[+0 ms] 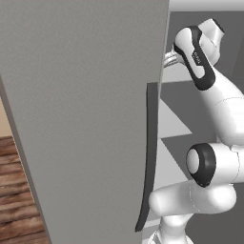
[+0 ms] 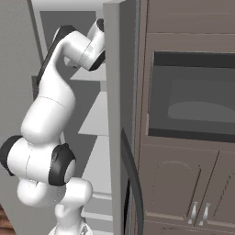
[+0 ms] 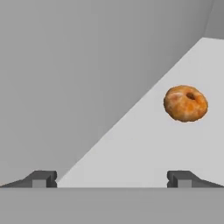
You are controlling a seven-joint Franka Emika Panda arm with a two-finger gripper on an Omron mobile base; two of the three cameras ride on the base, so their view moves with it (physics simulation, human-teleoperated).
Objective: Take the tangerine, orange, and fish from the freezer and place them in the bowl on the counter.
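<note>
Nearest me, my two dark gripper [image 3: 112, 178] fingertips stand wide apart and empty, over the white shelf [image 3: 144, 148] inside the matte grey freezer [image 1: 86, 119]. Beyond them on that shelf, off toward its right, rests a small round dimpled orange-skinned citrus fruit [image 3: 185, 103], tangerine or orange I cannot tell. I judge it light, firm and prone to rolling, so I would pinch it across its widest middle.

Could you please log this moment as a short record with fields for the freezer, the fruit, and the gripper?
freezer: door swung open, white shelves inside, arm reaching in
door handle: dark vertical bar
fruit: one orange citrus fruit lying on a white shelf, not touched
gripper: open, empty, short of the fruit, which sits ahead toward one fingertip
beside freezer: brown cabinet with built-in oven
</note>
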